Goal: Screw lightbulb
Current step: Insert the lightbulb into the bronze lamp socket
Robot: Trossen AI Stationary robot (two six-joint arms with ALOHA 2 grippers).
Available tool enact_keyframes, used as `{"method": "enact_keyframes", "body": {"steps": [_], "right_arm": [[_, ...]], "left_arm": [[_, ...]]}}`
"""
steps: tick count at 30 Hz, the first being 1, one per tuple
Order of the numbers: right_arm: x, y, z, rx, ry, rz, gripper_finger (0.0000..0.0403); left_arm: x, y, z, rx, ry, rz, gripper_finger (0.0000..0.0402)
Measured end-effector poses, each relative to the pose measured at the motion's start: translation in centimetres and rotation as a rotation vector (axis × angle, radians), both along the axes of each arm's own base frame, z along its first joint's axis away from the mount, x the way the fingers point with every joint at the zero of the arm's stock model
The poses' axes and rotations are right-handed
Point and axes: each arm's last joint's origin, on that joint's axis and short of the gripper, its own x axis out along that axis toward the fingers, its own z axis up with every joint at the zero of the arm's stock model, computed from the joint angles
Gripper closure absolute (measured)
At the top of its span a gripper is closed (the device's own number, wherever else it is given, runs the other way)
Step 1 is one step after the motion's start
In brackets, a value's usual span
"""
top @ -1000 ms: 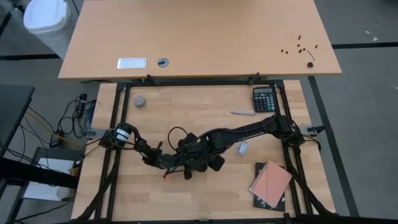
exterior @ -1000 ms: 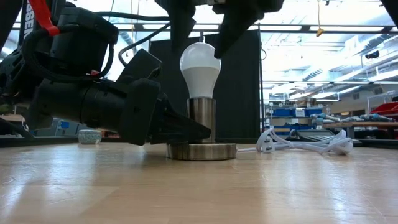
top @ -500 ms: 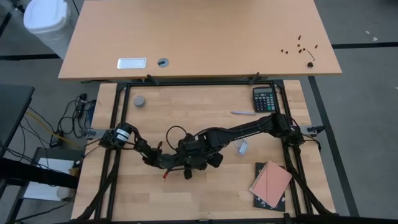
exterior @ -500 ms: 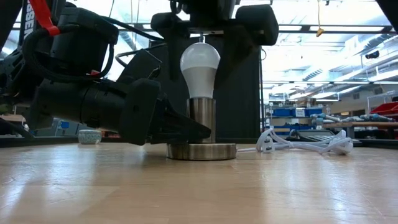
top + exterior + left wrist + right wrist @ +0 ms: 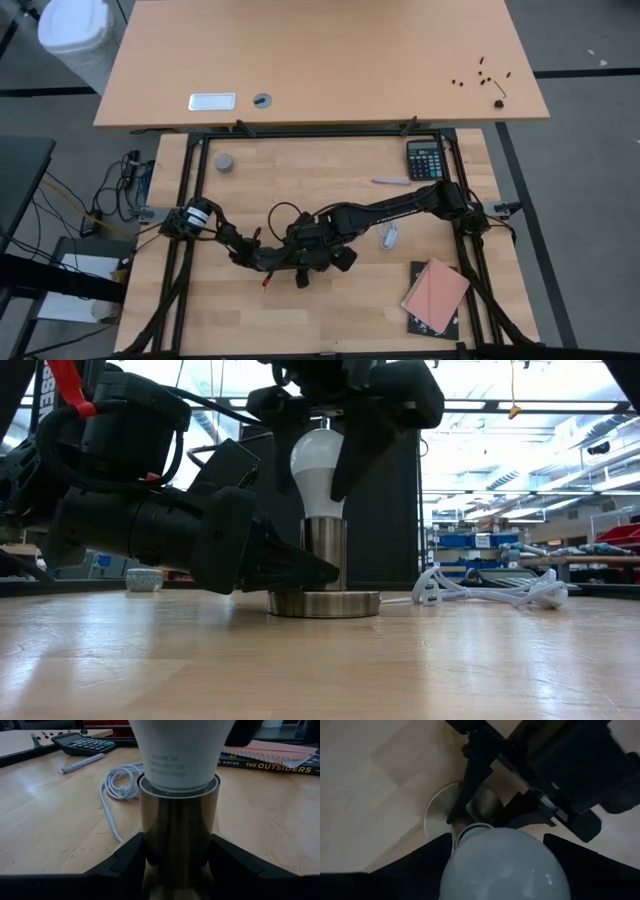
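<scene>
The white lightbulb (image 5: pixel 318 465) stands upright with its neck (image 5: pixel 180 760) in the metal stem (image 5: pixel 323 548) of a lamp base whose round silvery disc (image 5: pixel 323 603) rests flat on the table. My left gripper (image 5: pixel 179 865) lies level at the table and is shut on the stem. My right gripper (image 5: pixel 497 865) hangs over the bulb, fingers down on either side of it, closing on it. In the high view my right gripper (image 5: pixel 318 246) hides the bulb, and my left gripper (image 5: pixel 293 260) lies beside it. My left gripper pinches the lower part of the lamp base's stem (image 5: pixel 179 835) between its two fingers (image 5: pixel 131 856), level, from the table's left side. The base stands upright on its disc. My right gripper has the bulb's round upper part (image 5: pixel 505 860) between its two fingers (image 5: pixel 427 865), still closing, from above, pointing down. One finger (image 5: pixel 350 455) shows against the bulb's side. The bulb stands upright in the stem.
A white cord (image 5: pixel 480 592) runs from the base toward the table's right. A calculator (image 5: pixel 424 158) and a pen (image 5: pixel 392 181) lie at the far right, notebooks (image 5: pixel 436 296) at the near right, and a small grey cap (image 5: pixel 225 162) at the far left.
My right gripper has come down over the bulb, its fingers starting to close around it. The bulb, the lamp base and my left gripper have kept their places.
</scene>
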Motion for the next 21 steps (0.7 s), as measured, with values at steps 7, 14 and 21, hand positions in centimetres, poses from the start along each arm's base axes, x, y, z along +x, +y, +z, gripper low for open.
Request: {"method": "enact_keyframes", "body": {"steps": [7,14,21], "right_arm": [[-0.1,-0.8,-0.1,0.062,0.036,-0.060,0.0095],[-0.4,-1.1,-0.1,0.062,0.067,-0.091,0.0095],[-0.5,-1.0,-0.2,0.083,0.080,-0.120,0.0096]], "left_arm": [[0.0,0.0,0.0,0.000,0.001,0.000,0.0208],[0.0,0.0,0.0,0.001,0.000,0.000,0.0208],[0.0,0.0,0.0,0.000,-0.002,0.000,0.0208]]}}
